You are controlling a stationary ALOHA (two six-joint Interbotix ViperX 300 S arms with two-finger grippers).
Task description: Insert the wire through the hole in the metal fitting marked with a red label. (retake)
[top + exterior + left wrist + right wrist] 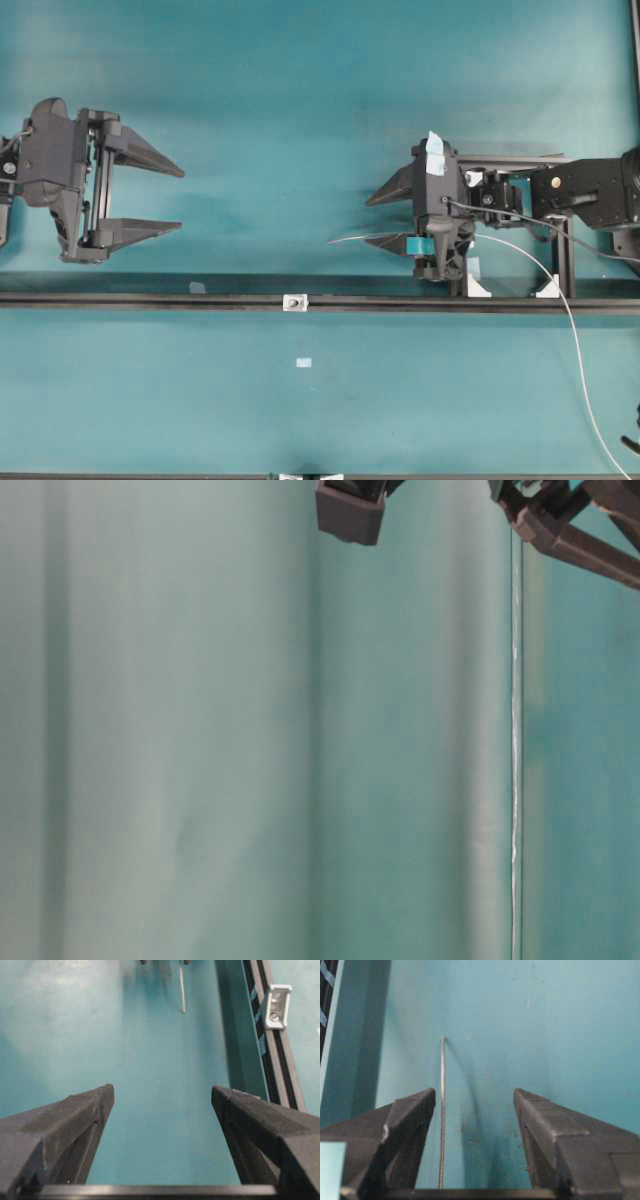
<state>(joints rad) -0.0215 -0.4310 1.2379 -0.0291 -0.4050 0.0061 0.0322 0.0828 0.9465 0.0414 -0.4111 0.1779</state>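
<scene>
The wire (345,239) is thin and silvery, and its free end sticks out leftward past my right gripper (367,221). In the right wrist view the wire (442,1110) runs between the open fingers of the right gripper (474,1091), close beside the left finger (415,1110), and neither pad presses on it. The metal fitting (294,302) sits on the black rail (120,299), below and left of the wire's tip. The hole shows only as a dark dot and no red label shows. My left gripper (182,198) hangs open and empty at the far left. The left wrist view shows the left gripper (162,1088) with the fitting (274,1014) ahead to its right.
The wire's long tail (575,350) curves off to the lower right. A tiny pale-blue rectangle (304,362) lies on the teal mat in front of the rail. White brackets (478,287) stand on the rail under the right arm. A second rail (150,476) runs along the front edge.
</scene>
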